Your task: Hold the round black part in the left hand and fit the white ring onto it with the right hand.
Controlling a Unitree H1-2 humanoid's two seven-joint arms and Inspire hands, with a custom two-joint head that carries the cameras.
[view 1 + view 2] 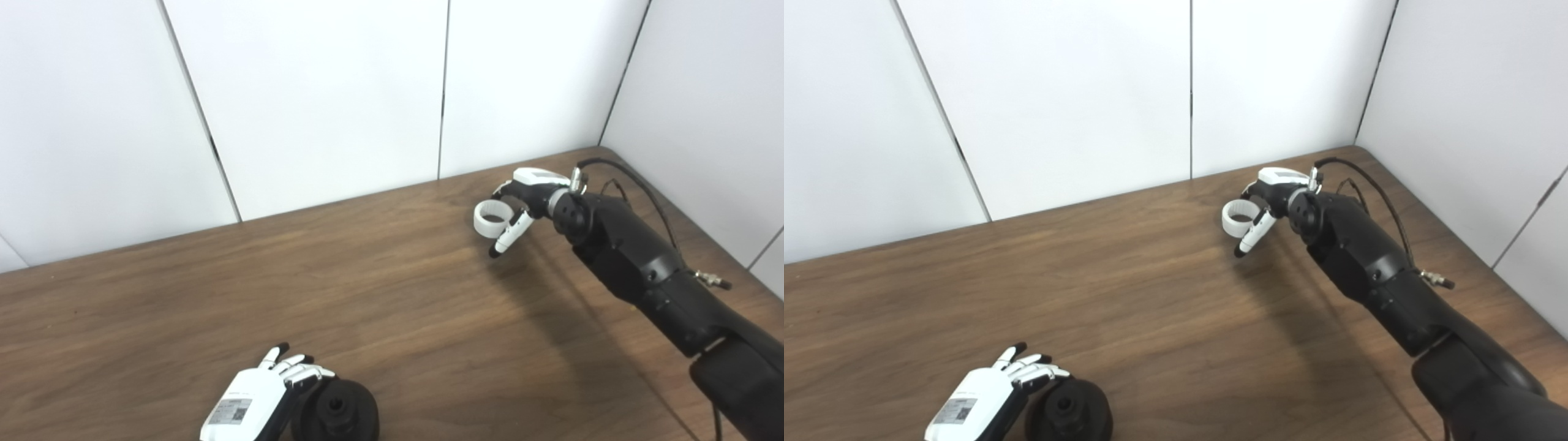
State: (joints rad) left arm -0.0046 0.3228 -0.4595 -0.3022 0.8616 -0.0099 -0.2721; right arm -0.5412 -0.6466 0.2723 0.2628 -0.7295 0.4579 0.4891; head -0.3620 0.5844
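Observation:
The round black part sits on the wooden table at the near edge, its central hub facing up. My left hand lies against its left side, with its fingers curled over the rim and gripping it; the thumb is hidden. Far to the right, toward the back corner, my right hand is shut on the white ring. The ring is pinched at its right side and held a little above the table, its opening facing up.
White wall panels close off the back and right sides of the table. Black cables loop off the right forearm near the table's back right corner. Bare wood lies between the two hands.

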